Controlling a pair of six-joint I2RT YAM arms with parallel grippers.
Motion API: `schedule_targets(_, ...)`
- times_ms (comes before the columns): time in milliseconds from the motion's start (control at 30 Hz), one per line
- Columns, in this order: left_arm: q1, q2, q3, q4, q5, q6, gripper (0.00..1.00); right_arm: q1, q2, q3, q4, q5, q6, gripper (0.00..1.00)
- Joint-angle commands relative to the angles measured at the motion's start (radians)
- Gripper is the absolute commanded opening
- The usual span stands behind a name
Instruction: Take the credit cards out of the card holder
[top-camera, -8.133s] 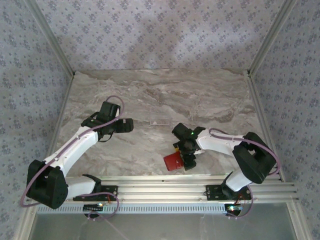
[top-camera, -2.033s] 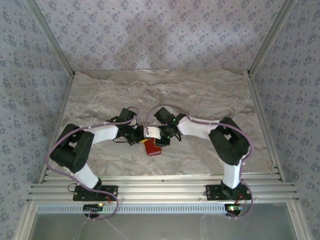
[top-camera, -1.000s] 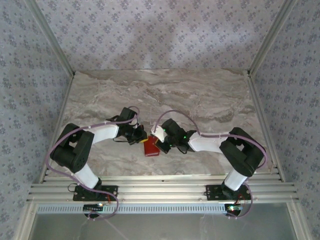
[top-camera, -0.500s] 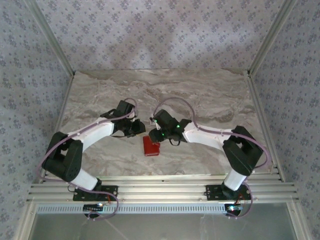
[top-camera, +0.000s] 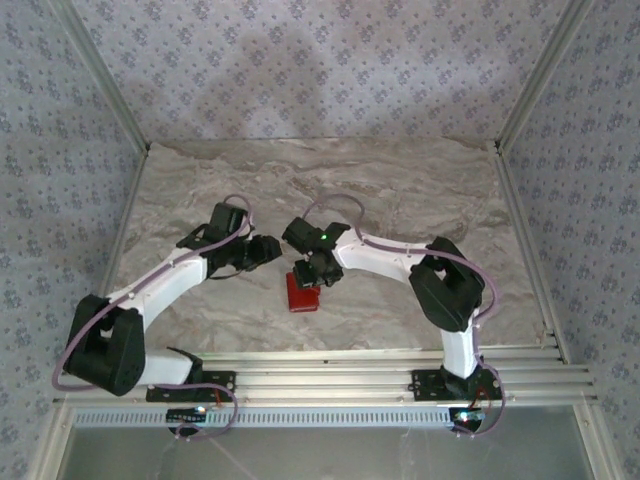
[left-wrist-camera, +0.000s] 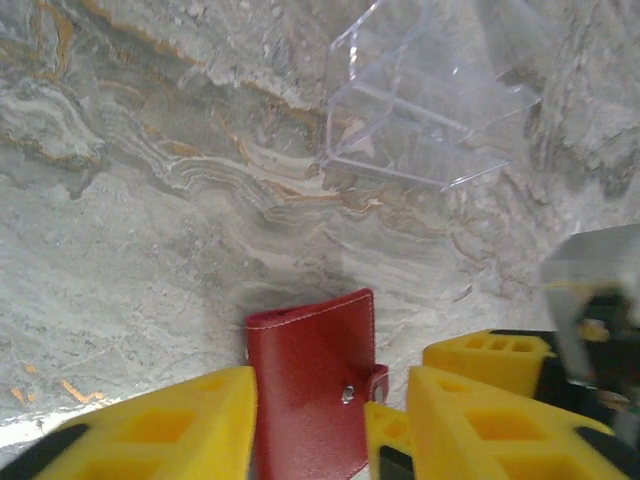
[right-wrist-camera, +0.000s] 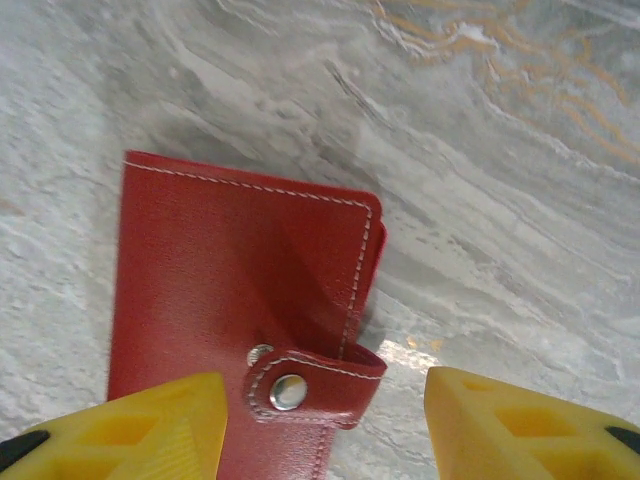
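1. The right gripper (right-wrist-camera: 320, 435) is hovering just above the holder (right-wrist-camera: 235, 270). Its yellow fingers (right-wrist-camera: 115, 425) are standing well apart, one on each side, and are gripping nothing.
2. The left gripper (left-wrist-camera: 320, 430) is hanging close by, looking down on the same holder. Its jaws are also parted and empty.
3. The holder is lying flat and folded shut on the worktop (right-wrist-camera: 520, 150), between the two arms and towards the near side.
4. It is looking light, thin and slightly pliable, with a red leather-like skin, pale stitching and rounded corners. On this smooth, marble-patterned worktop it is likely going to slide, so one gripper should be pinning it down.
5. A short tab (right-wrist-camera: 325, 380) is wrapping round one long edge and is fastened by a small metal snap (right-wrist-camera: 290, 392). The tab's looped end is looking like the best place to pinch and pull.
6. The cards are presumably sitting inside. Being stiff, thin and slick, they are going to need an edge-on pinch once the holder is open.
7. A clear tray (left-wrist-camera: 420, 100) of hard plastic is lying farther out, apart from the holder.
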Motion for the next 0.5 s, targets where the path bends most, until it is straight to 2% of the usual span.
schedule_targets(0, 0.007, -0.022, 0.01, 0.005, -0.03, 0.009, 0.5, 0.005, 0.029, 0.024, -0.054, -0.003, 0.029, 0.56)
schedule_targets(167, 0.006, -0.002, 0.032, -0.021, -0.03, 0.003, 0.54, 0.005, 0.057, 0.017, -0.034, -0.018, 0.031, 0.54)
schedule_targets(467, -0.015, 0.007, 0.039, -0.074, -0.057, 0.003, 0.53, 0.002, 0.007, -0.019, -0.027, 0.025, 0.11, 0.4)
